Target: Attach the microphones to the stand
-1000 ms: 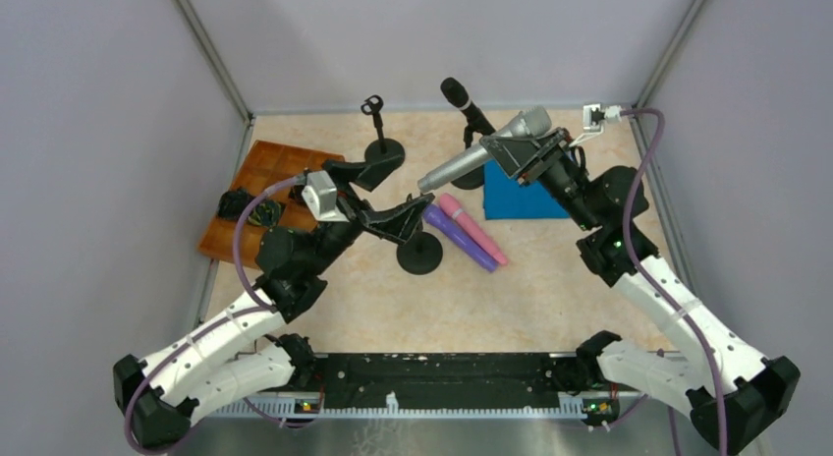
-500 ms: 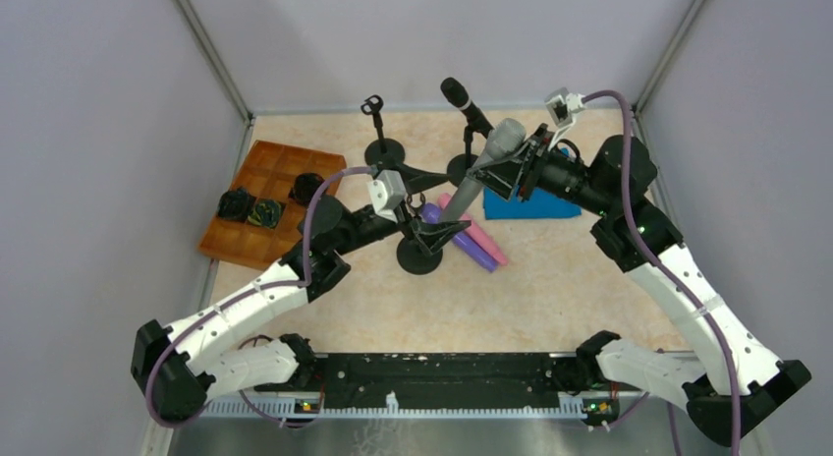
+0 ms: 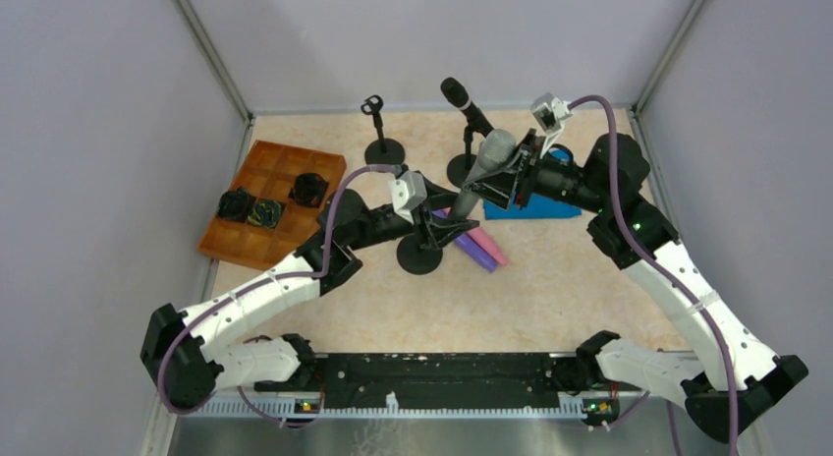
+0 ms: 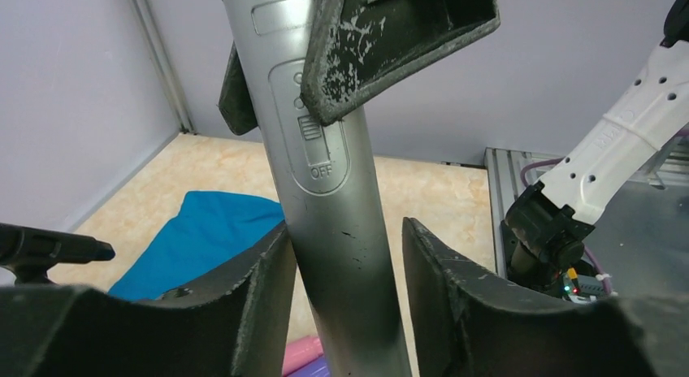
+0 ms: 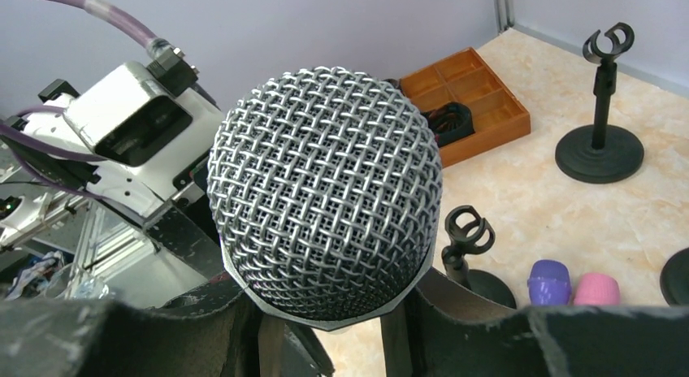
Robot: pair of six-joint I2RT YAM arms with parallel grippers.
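Observation:
My right gripper [image 3: 498,176] is shut on the silver-grey microphone [image 3: 483,169] just below its mesh head [image 5: 325,190], holding it steeply tilted, head up. The mic's handle [image 4: 341,223] runs down between the fingers of my left gripper [image 3: 438,218]. The left finger [image 4: 264,288] lies against the handle, and a gap remains at the right one. An empty stand [image 3: 419,253] sits just below, its clip [image 5: 467,231] free. The pink [image 3: 483,242] and purple [image 3: 465,248] microphones lie on the table. The black microphone [image 3: 462,100] sits in a back stand.
Another empty stand [image 3: 379,142] is at the back left. An orange tray [image 3: 221,248] with dark items lies at the left. A blue cloth [image 3: 535,205] lies under my right arm. Grey walls close in the table on three sides.
My left arm has reached right and brought its narrowing jaws around the silver microphone's handle. My right gripper has swung the microphone from near level to steeply upright over the stand.

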